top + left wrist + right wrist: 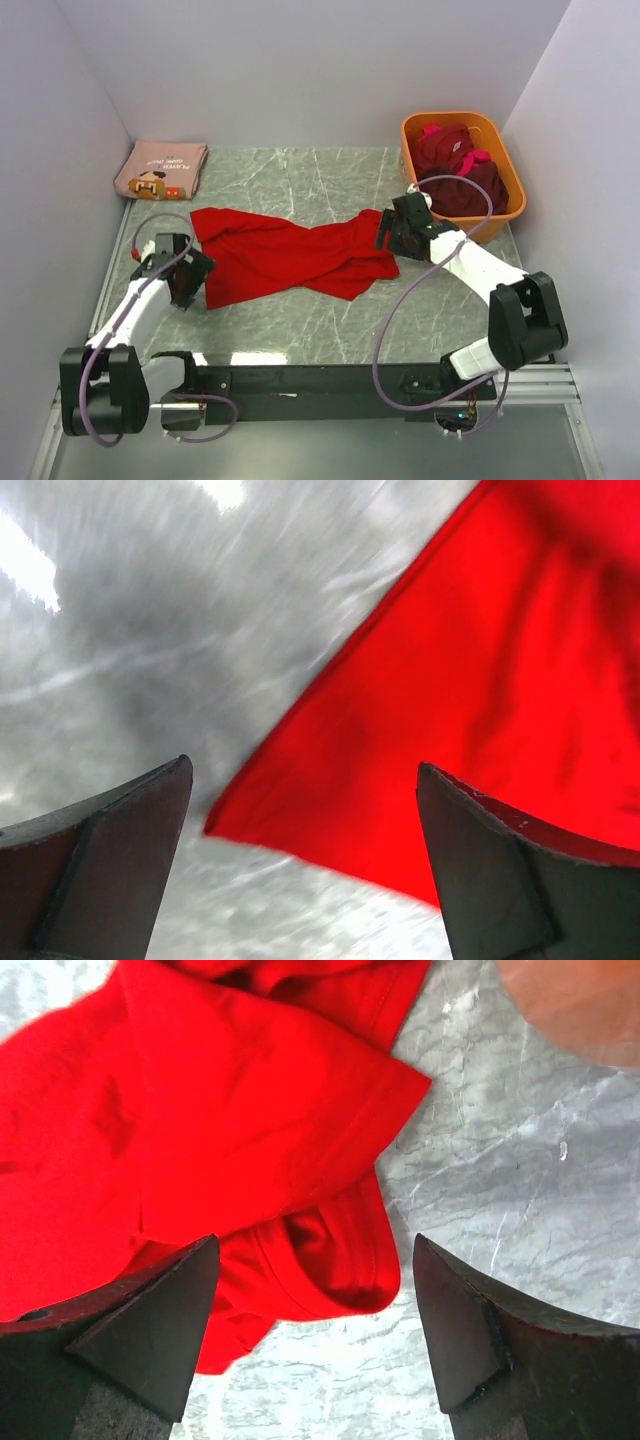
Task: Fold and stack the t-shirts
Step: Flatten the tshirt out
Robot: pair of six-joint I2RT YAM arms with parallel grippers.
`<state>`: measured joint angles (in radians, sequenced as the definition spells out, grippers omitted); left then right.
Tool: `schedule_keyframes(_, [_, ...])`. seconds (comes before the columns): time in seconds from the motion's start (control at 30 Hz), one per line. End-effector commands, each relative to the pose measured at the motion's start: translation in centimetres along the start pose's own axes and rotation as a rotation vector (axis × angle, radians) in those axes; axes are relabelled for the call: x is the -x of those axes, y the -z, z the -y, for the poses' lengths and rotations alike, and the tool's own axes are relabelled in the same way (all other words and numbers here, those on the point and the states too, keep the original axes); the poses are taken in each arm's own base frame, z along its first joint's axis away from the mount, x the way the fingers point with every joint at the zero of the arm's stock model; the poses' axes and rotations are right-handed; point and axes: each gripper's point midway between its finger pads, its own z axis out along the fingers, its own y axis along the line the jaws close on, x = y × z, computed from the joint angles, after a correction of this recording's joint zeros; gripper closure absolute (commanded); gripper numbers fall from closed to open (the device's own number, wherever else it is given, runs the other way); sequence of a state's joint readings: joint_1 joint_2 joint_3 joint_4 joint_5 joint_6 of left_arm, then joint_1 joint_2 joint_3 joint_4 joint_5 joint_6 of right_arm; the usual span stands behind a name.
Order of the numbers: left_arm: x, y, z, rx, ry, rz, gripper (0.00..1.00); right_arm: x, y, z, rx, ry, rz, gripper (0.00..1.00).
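Marble-grey bench (300, 180), red tee (290, 255) sprawled crumpled across the middle. Left tool (305, 767) spread wide over its left corner, right tool (315, 1242) spread wide at its right end, neither gripping cloth.

lettering on pink tee (160, 168), unreadable

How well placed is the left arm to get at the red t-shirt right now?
Probably yes. The left gripper is open at a corner of the red t-shirt, bare table beside it; nothing seems to be in the way.
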<state>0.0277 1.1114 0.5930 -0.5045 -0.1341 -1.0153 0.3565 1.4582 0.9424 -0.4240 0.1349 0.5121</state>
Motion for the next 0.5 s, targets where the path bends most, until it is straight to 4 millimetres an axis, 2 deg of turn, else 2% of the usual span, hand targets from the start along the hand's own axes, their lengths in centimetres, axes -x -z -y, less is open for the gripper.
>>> schedule_keyframes(0.0, [-3.0,0.1,-1.4,-0.001,0.021,-0.108,0.01,2.7,1.6,-1.0,0.049,-0.056,0.126,0.16])
schedule_keyframes(0.13, [-6.2,-0.8,-3.7,0.040,0.011,-0.219,0.03,3.0,1.9,-0.5,0.033,-0.068,0.145,0.16])
schedule_keyframes(0.2, [-6.6,-0.9,-4.8,0.084,-0.002,-0.231,0.10,3.0,2.1,-0.4,0.028,-0.067,0.148,0.16])
schedule_keyframes(0.23, [-7.2,-0.8,-5.0,0.092,-0.010,-0.250,0.17,3.1,2.1,-0.3,0.024,-0.069,0.152,0.16])
schedule_keyframes(0.3, [-7.5,-0.9,-4.6,0.067,-0.016,-0.265,0.25,3.2,2.2,-0.2,0.021,-0.071,0.159,0.16])
schedule_keyframes(0.4, [-7.7,-1.2,-5.3,0.116,-0.042,-0.260,0.48,3.2,2.3,-0.1,0.016,-0.076,0.164,0.16])
schedule_keyframes(0.43, [-7.8,-1.4,-5.3,0.123,-0.047,-0.265,0.69,3.1,2.3,0.0,0.015,-0.075,0.163,0.16])
schedule_keyframes(0.47, [-7.9,-1.4,-5.1,0.110,-0.057,-0.276,0.79,3.0,2.2,0.1,0.010,-0.075,0.160,0.16])
